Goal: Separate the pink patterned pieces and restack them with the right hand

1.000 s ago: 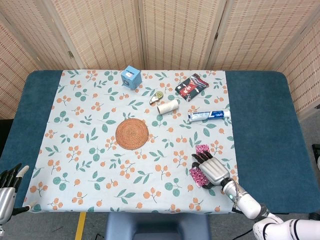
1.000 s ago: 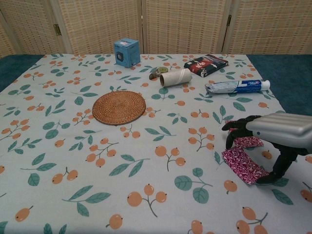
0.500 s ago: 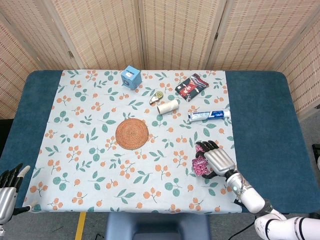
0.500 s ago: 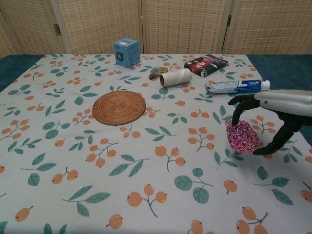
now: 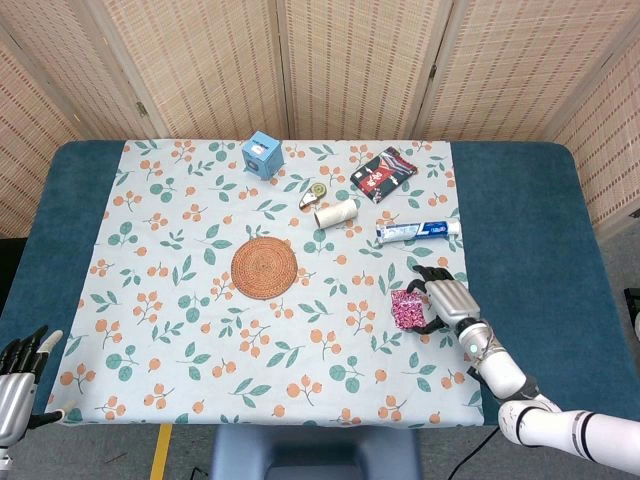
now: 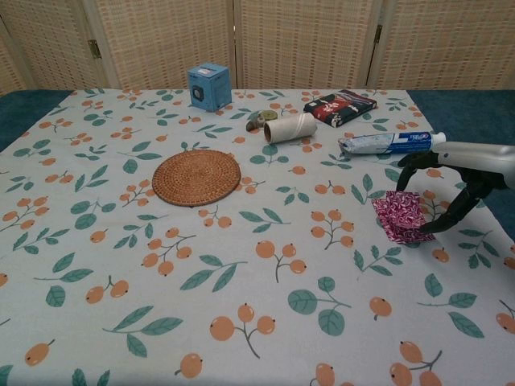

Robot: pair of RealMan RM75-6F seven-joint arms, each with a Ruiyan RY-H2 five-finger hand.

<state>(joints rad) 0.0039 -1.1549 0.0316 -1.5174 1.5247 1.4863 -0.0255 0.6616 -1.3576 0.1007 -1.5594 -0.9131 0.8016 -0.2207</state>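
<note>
Now your right hand (image 6: 451, 181) arches over the pink patterned fabric pieces (image 6: 401, 215), fingers spread, fingertips (image 6: 402, 175) at their far edge and thumb at their near edge on the floral tablecloth (image 6: 121, 241), just below the white toothpaste tube (image 6: 390, 143). Only the head view shows your left hand (image 5: 18, 375), fingers apart and holding nothing, at the table's near left corner.

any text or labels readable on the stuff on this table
Nothing can be read with confidence.
White and blue toothpaste tube: blue lettering along its side, too blurred to read.
Black and red flat packet: white marks, too small to make out.
Blue cube box: a round dark mark on its front, no legible words.
</note>
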